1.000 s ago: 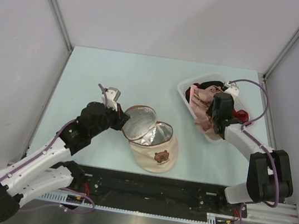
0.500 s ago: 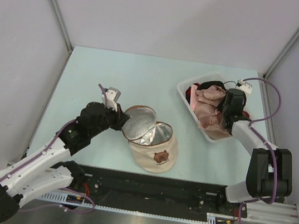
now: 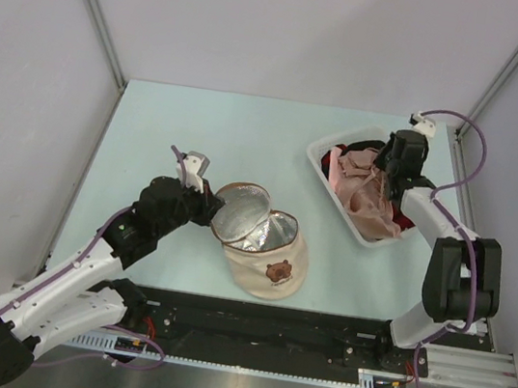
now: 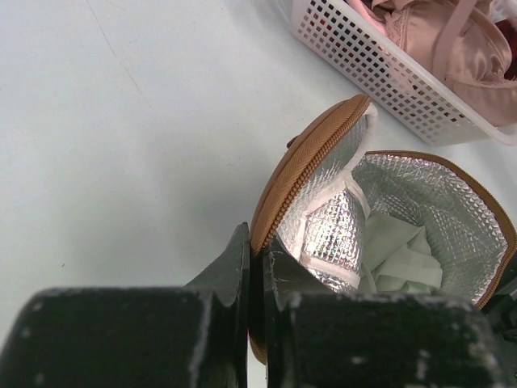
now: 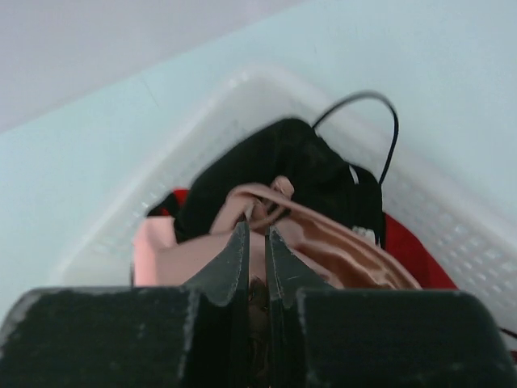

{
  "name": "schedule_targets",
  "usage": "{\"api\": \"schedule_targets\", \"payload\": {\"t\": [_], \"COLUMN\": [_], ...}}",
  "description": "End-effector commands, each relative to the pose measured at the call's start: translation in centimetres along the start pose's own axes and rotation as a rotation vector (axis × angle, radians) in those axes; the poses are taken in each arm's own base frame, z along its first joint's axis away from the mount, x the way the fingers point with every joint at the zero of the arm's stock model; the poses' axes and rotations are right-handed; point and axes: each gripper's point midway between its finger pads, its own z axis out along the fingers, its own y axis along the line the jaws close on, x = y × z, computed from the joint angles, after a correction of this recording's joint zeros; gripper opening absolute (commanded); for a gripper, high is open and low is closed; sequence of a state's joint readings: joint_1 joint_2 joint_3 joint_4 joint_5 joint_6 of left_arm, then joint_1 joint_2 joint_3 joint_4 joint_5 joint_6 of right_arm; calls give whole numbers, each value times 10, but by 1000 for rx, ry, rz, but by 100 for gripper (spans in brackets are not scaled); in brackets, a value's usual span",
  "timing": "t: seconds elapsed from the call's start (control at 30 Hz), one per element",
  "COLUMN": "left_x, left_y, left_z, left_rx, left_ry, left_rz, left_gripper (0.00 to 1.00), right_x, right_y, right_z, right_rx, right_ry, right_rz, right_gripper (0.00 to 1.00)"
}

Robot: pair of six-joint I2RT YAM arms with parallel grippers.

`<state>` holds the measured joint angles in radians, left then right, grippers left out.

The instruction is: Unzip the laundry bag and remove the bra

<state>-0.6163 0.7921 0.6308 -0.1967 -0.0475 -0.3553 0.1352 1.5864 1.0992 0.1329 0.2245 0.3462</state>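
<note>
Reading the small brown label [image 3: 278,273] on the front of the laundry bag [image 3: 265,253]: it shows a dark figure, too small to make out any writing.

Laundry bag: beige, domed, resting on the tabletop [image 3: 201,127] near the front, well apart from the white tray [image 3: 319,154]. The zipper is undone; the round lid stands tipped up on the left, showing quilted silvery lining and a brown zipper band.

Left pincer [image 3: 210,208]: fingers pressed together on the lid's zipper edge, seen closely in the left wrist view [image 4: 257,255], holding the lid raised.

Bra [image 4: 404,255]: pale mint, crumpled, lying in the open pouch against the lining, just beyond the left pincer and not touched by it.

Right pincer [image 3: 390,179]: over the tray's far end, jaws pressed together [image 5: 257,234]. The pink satin garment [image 5: 161,250] bunches right at the tips; I cannot tell whether any fabric is pinched. A red-and-black garment [image 5: 299,162] lies behind it in the tray.
</note>
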Motion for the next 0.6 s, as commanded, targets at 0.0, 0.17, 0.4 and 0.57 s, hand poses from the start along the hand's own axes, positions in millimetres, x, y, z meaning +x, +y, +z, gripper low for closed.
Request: {"api": "schedule_targets", "payload": {"t": [0.0,0.17,0.4,0.57], "left_x": [-25,-25,-28,-28], "left_y": [-8,-6,-9,-9], "left_z": [-4,-5,-5,-4], "left_rx": [17,8,24,25], "left_ry": [-63,-61,-73,-70], "left_rz": [28,44,35,36], "left_gripper": [0,0,0,0], "right_x": [25,-29,-79,-28], "right_y": [-5,12,21,11], "right_z": [2,-35,-107,-142], "right_rx": [11,-58,-128,-122], "right_ry": [98,-14,-103,110], "right_rz": [-17,7,34,-8], "right_gripper": [0,55,90,99]}}
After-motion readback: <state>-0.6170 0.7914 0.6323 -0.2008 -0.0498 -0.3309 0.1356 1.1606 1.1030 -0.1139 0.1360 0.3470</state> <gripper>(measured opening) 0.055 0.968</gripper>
